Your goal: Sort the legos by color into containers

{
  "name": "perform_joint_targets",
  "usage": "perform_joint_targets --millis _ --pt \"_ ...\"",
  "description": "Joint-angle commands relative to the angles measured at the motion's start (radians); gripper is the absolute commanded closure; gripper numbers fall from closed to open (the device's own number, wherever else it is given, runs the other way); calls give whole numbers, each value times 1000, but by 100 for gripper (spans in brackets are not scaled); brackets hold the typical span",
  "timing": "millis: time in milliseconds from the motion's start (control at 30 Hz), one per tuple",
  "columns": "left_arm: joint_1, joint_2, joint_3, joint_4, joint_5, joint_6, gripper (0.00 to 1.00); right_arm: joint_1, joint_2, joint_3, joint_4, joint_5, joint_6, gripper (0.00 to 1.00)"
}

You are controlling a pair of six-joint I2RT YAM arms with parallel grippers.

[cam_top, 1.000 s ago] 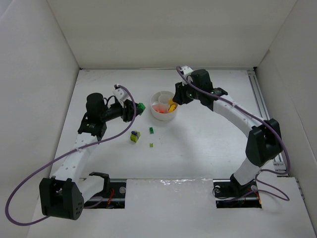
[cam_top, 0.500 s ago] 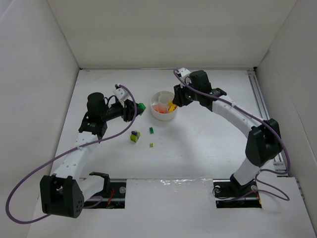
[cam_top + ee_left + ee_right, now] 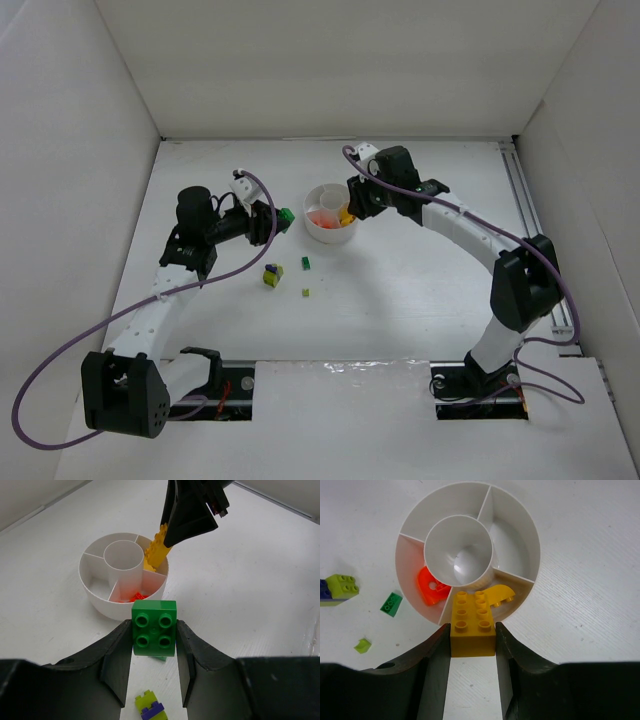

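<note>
My left gripper (image 3: 153,628) is shut on a green four-stud lego (image 3: 154,628) and holds it just left of the round white divided dish (image 3: 322,236). My right gripper (image 3: 472,630) is shut on a yellow eight-stud lego (image 3: 472,622), tilted over the dish's near rim (image 3: 520,520). One wedge holds orange-red pieces (image 3: 431,591). The neighbouring wedge has a curved yellow piece (image 3: 500,595). On the table lie a lime and purple clump (image 3: 271,275), a small green brick (image 3: 305,263) and a tiny lime bit (image 3: 306,293).
White walls enclose the table on the left, back and right. A metal rail (image 3: 530,200) runs along the right side. Purple cables loop off both arms. In the left wrist view the right gripper (image 3: 192,510) hangs over the dish's far side.
The right arm's wrist has shifted a little to the left over the dish, still gripping the yellow lego. The left arm and the loose pieces have not moved.
</note>
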Motion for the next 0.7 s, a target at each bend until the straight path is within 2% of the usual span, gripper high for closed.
perform_joint_targets --millis 0,33,100,167,267,467,533,633,667 --pt "4 -7 -4 45 19 -4 100 15 8 31 33 29 -12 83" --pt "4 -7 -4 45 19 -4 100 15 8 31 33 38 -12 73" --pt "4 -7 -4 45 19 -4 100 24 17 31 33 38 -12 62" --pt "4 2 -4 45 19 -4 100 24 17 40 33 38 -12 47" --pt "4 2 -4 45 19 -4 100 24 8 40 43 38 -12 39" --pt "4 2 -13 54 19 -14 100 24 -20 95 98 50 37 36" --pt "4 2 -13 63 19 -14 100 53 -20 122 132 91 37 28" --pt "4 2 -13 74 19 -23 100 110 35 211 143 223 26 26" --pt "4 2 -13 74 19 -23 100 121 54 227 160 249 26 21"
